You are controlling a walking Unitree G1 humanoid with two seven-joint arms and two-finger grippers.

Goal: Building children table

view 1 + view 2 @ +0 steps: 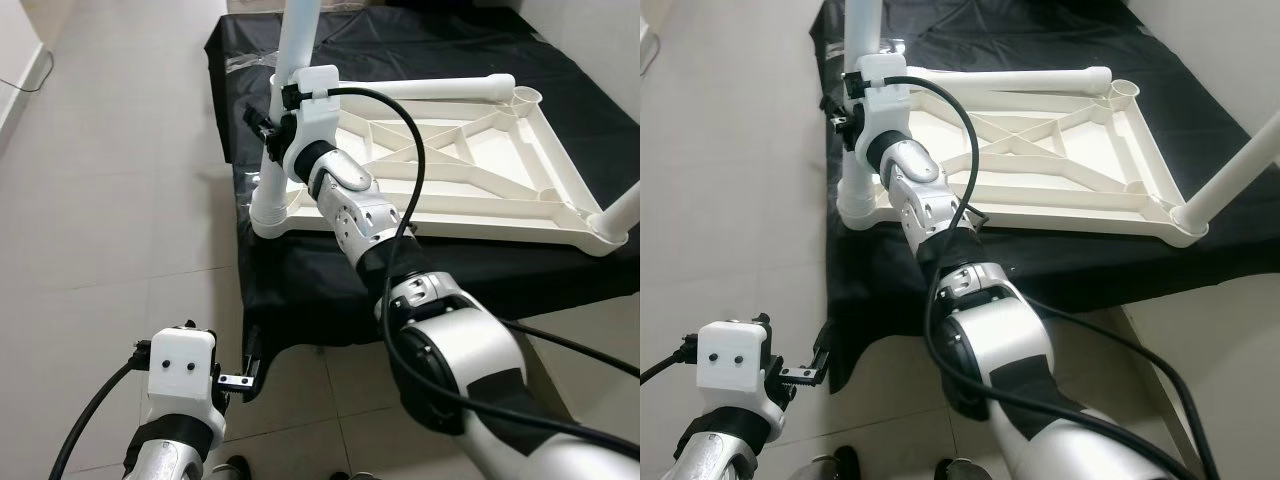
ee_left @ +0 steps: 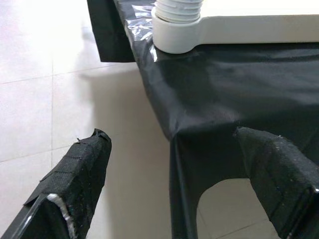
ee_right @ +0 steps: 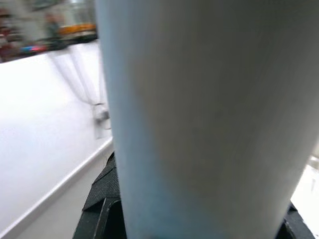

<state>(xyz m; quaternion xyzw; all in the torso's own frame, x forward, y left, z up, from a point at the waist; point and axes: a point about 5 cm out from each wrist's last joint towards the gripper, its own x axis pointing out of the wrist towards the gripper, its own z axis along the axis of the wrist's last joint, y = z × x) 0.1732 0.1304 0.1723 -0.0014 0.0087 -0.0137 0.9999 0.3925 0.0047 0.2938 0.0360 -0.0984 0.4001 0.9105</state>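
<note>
Screwing in a leg is what this looks like to me. The right pincer is clenched around the upright white leg, which stands in the near-left corner socket of the tabletop. Gripping it a bit above the socket makes sense if the idea is to twist it home while keeping it straight.

The tabletop lies upside down on a black cloth covering a low platform, ribs facing up, so the corner sockets are reachable from above. It's cream-white plastic with a diagonal cross of bracing ribs. Another leg already stands at the near-right corner, a loose leg lies along the far edge, and the far-right socket looks empty. So roughly halfway, I'd guess.

The left pincer hangs low by the platform's edge over the tiled floor, fingers spread and holding nothing. The left wrist view shows threaded rings on the leg just above the socket collar.
</note>
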